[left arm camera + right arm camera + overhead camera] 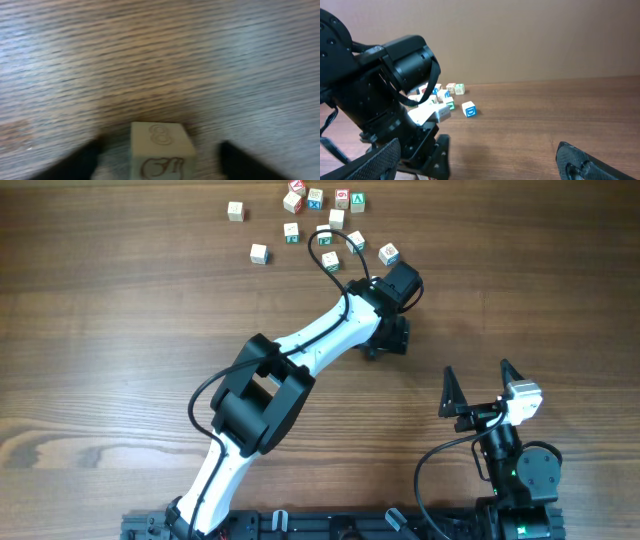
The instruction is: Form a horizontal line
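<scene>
A pale wooden letter cube (161, 150) with brown printed marks sits on the table between the fingers of my left gripper (160, 152), with a gap on each side; the view is blurred. In the overhead view the left gripper (386, 342) points down over the table below the cube cluster and hides that cube. Several loose letter cubes (331, 261) lie scattered apart at the top. No touching row of three shows. My right gripper (478, 388) is open and empty at the lower right, also in the right wrist view (480, 160).
A cube with a blue face (388, 253) lies nearest the left wrist and shows in the right wrist view (468, 109). Other cubes (235, 211) spread to its left. The left arm (300, 350) crosses the table's middle diagonally.
</scene>
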Robot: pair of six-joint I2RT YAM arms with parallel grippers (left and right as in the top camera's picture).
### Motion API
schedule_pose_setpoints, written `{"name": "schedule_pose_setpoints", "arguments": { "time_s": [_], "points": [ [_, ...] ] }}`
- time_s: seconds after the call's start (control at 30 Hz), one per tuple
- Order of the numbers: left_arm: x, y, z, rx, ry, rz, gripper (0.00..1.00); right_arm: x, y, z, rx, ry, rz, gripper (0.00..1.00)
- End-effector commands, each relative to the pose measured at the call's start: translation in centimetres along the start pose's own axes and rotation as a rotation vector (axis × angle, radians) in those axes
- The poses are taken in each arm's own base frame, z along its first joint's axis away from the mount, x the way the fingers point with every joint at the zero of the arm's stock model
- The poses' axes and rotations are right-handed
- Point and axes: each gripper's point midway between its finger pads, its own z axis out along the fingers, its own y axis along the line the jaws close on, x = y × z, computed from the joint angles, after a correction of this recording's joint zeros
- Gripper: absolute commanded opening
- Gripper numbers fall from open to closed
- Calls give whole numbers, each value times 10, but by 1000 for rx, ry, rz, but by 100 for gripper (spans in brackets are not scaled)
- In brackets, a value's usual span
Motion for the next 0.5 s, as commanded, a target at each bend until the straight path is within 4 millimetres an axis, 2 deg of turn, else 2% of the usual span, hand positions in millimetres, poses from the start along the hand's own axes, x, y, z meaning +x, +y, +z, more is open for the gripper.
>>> {"name": "schedule_pose_setpoints", "arguments": {
  "time_s": [0.0,0.2,0.27,0.37,0.43,0.47],
  "points": [
    [18,23,25,-71,67,-37,100,-2,1,0,-5,-7,-20,100],
    [18,24,24,-73,70,-40,100,-2,1,0,-4,-8,-20,100],
    [16,28,21,-68,74,-62,100,-2,1,0,-4,-8,-20,100],
    [5,45,16,-70,64,-154,100,-2,1,0,-5,-7,-20,100],
    [-9,45,14,24,61,-163,100,-2,1,0,-4,-8,-20,100],
    [-14,34,12,136,76,-126,100,-2,1,0,-4,-8,-19,100]
  ]
}}
